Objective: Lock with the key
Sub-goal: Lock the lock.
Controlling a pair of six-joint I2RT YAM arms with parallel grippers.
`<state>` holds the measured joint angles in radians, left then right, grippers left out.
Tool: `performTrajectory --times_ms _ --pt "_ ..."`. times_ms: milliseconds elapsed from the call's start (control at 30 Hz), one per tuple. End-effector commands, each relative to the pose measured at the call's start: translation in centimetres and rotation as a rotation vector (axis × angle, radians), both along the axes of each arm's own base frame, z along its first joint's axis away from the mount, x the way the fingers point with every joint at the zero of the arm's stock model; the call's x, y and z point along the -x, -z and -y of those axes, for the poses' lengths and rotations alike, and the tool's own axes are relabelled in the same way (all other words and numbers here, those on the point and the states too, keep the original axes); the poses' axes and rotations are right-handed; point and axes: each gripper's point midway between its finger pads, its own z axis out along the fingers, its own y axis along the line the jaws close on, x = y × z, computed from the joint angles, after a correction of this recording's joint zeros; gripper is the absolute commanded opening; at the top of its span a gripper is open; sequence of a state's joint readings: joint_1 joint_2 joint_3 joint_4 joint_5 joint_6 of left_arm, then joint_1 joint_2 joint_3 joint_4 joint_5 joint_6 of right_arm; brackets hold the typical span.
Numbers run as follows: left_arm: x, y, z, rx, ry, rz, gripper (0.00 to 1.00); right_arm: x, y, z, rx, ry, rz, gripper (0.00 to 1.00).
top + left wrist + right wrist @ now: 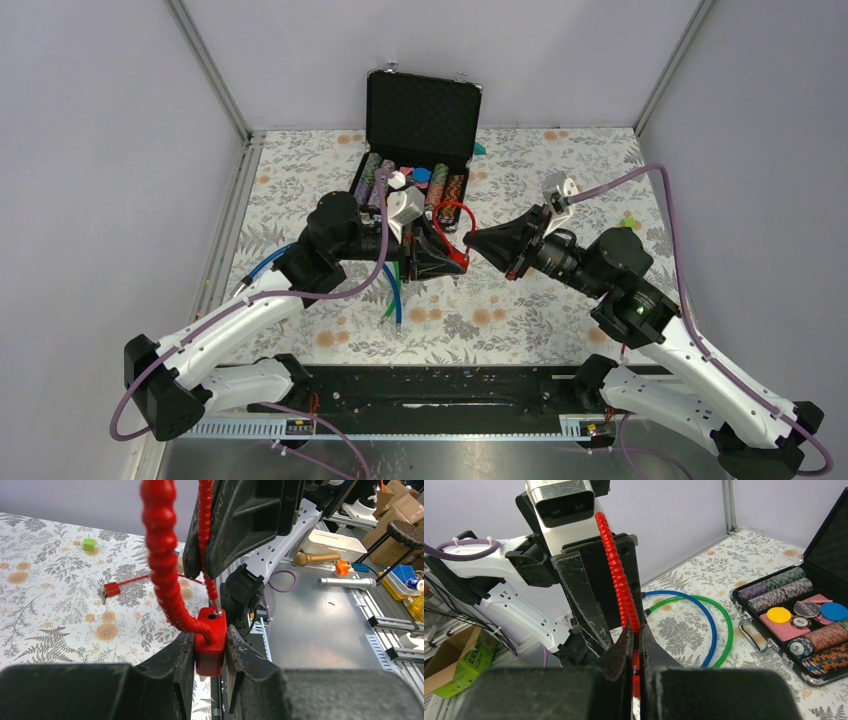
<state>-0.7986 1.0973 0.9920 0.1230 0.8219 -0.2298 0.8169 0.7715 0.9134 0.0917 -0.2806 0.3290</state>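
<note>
My left gripper (436, 252) is shut on the red lock body (210, 652), its jaws pressing both sides (210, 639). The lock's red ribbed cable (161, 555) loops up from the body, and its metal tip sits at the body's top hole. My right gripper (480, 243) meets the left one mid-table and is shut on the red cable (621, 585), pinched between its fingertips (635, 630). A key on a small red tag (111, 588) lies on the floral cloth, apart from both grippers.
An open black case (421, 105) of poker chips (791, 607) stands at the back centre. Blue (711, 625) and green (728, 622) cable loops lie on the cloth near the left arm. A small green cube (89, 544) sits at the right.
</note>
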Motion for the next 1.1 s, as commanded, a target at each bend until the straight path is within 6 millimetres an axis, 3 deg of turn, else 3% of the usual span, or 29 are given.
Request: performTrajectory --times_ms 0,200,533,900,1000,1067 --pt "0.7 -5.5 -0.2 0.18 0.023 0.191 0.0 -0.1 3.4 -0.6 0.114 -0.018 -0.06 0.0" --pt "1.1 -6.4 -0.6 0.227 0.017 0.237 0.0 -0.1 4.8 -0.5 0.16 -0.02 -0.078 0.0" --pt "-1.9 -8.5 -0.4 0.279 -0.15 0.181 0.0 2.8 7.0 -0.8 0.283 -0.184 -0.045 0.0" --pt "-2.1 -9.3 -0.1 0.281 -0.143 0.202 0.0 1.9 12.1 0.2 0.464 -0.127 -0.167 0.0" --pt "-2.0 -9.2 -0.1 0.281 -0.138 0.196 0.0 1.3 12.0 0.5 0.45 -0.066 -0.211 0.0" --pt "-2.1 -8.8 -0.1 0.277 -0.144 0.184 0.0 1.3 10.5 0.6 0.41 -0.046 -0.227 0.0"
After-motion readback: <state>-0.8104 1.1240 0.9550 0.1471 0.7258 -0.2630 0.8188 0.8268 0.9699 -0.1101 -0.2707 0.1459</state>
